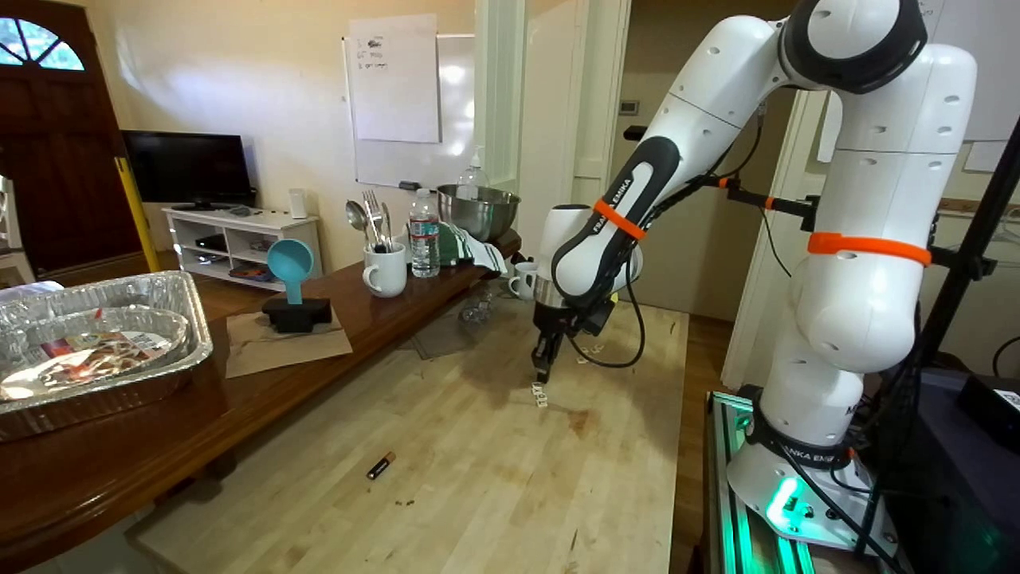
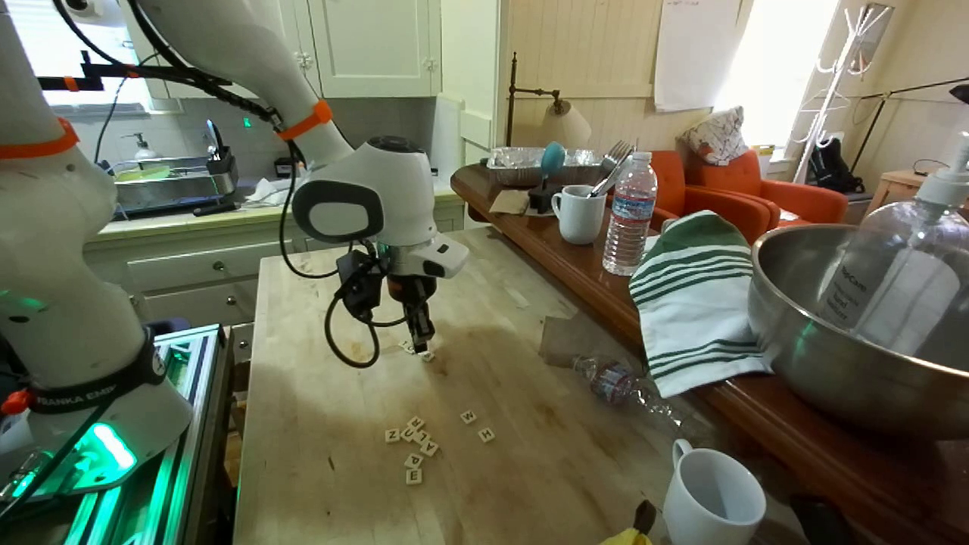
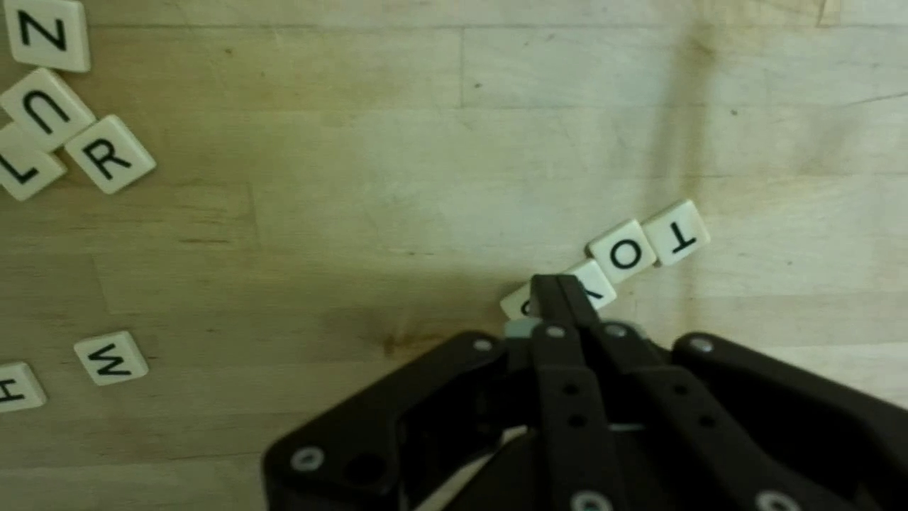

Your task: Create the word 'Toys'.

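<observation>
Orange armchairs (image 2: 804,201) stand near a bright window (image 2: 780,72).

- Wide gap on tabletop (image 3: 333,227) betw. T-O-Y row (image 3: 623,252) & N/U/R/L tiles (image 3: 48,110); gripper (image 3: 557,278) could pass.
- Gripper tips block row's end opp. T, from above.
- Cable loop (image 2: 358,366) hangs low beside gripper, in way that side.
- Raised counter (image 1: 239,402) bars one long side; plastic bottle (image 2: 612,382) & white mug (image 2: 711,496) obstruct nr it.
- Battery (image 1: 381,465) = small obst., open wood both sides.

Hand (image 1: 543,375) points down by a short row of whitish tiles (image 1: 540,396) on desk (image 1: 478,494), contact unclear; battery (image 1: 381,465) well apart.
</observation>
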Controlling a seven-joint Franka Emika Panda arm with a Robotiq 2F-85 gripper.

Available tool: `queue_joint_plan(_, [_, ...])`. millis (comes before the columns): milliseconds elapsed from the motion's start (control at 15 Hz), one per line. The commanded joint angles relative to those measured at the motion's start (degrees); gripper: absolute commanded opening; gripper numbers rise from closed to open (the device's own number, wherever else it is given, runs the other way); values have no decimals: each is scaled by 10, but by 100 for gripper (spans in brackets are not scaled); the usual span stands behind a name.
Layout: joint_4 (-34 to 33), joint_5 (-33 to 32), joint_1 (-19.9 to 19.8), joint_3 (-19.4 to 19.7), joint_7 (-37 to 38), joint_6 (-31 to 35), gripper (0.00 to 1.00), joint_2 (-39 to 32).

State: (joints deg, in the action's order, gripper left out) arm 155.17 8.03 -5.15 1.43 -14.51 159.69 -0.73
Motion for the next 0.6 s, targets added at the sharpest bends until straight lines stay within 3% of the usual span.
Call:
queue_joint_plan(0, [29,-9,8,5,-43,-2,26,31])
queue_joint_plan(67, [33,-13,8,6,-56,-2,27,36])
queue_joint_plan(533, [36,12,24,10,-172,-3,77,47])
